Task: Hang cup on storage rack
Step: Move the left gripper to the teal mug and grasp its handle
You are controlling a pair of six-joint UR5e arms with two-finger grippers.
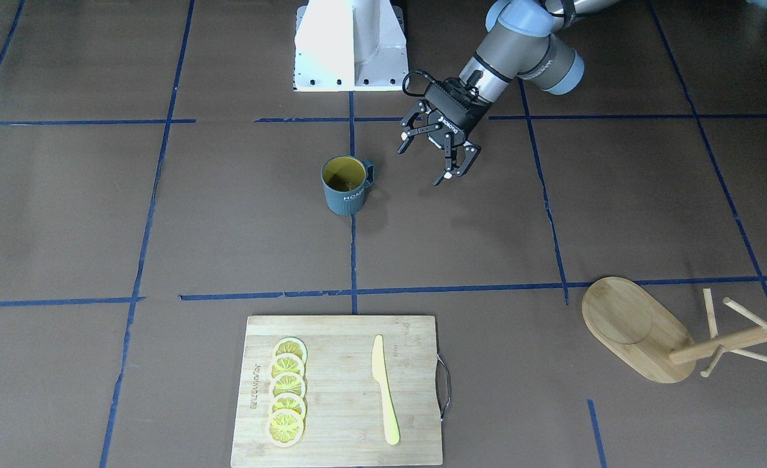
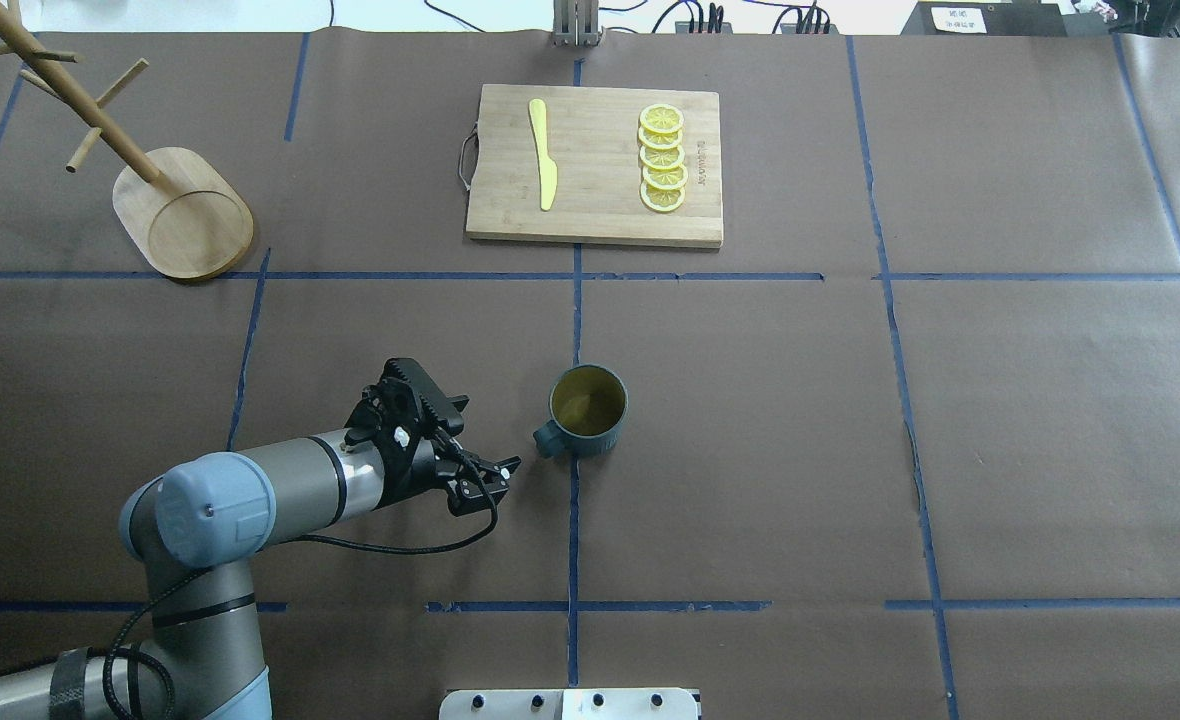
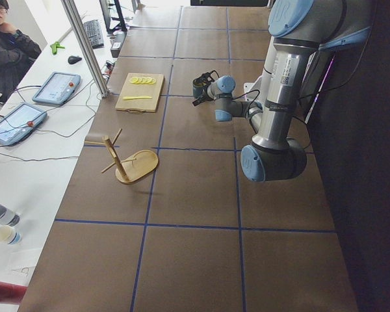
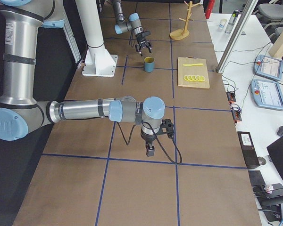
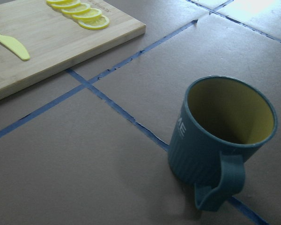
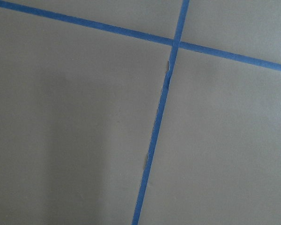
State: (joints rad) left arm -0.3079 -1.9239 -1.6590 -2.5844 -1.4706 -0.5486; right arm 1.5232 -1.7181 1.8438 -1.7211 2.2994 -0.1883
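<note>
1. Both jaws of our left claw [image 1: 424, 164] stand wide, empty; the cup [image 1: 344, 188] sits on the bench [image 1: 162, 227] just ahead, handle [image 1: 371, 173] facing it.
2. Closing off-centre could clip that handle and tip the cup.

matt ribbed cup [image 1: 344, 195], pale wooden storage rack [image 1: 624, 328]

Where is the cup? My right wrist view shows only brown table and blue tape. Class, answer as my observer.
Observer: The cup stands upright mid-table on a tape line.
Operator: Is anything holding it?
Observer: No. The left gripper is beside its handle, fingers open, not touching.
Operator: And the rack?
Observer: The rack stands at the table's far left, its pegs bare.
</note>
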